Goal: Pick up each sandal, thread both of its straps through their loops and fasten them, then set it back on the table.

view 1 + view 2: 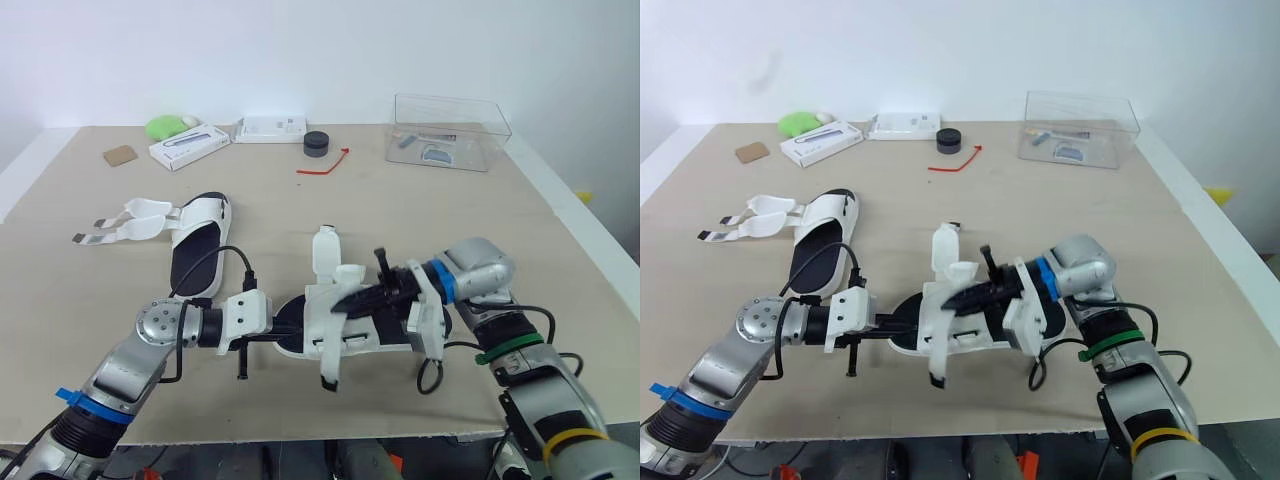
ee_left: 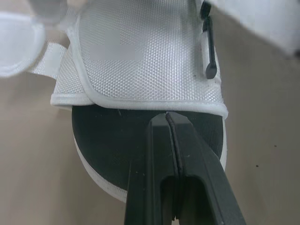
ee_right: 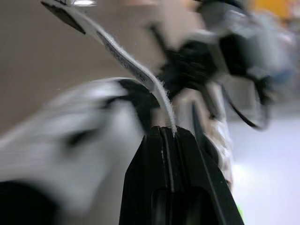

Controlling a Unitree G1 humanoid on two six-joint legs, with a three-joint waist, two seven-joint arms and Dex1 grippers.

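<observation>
The left gripper (image 2: 167, 115) is closed on the sandal (image 2: 140, 56). The right gripper (image 3: 164, 130) is closed, pinching its strap (image 3: 124, 61).

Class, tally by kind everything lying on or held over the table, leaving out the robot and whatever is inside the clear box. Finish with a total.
Sandals: 2
White flat boxes: 2
Clear plastic box: 1
Black round piece: 1
Red tie: 1
Brown square card: 1
Green item: 1
Total: 9
</observation>
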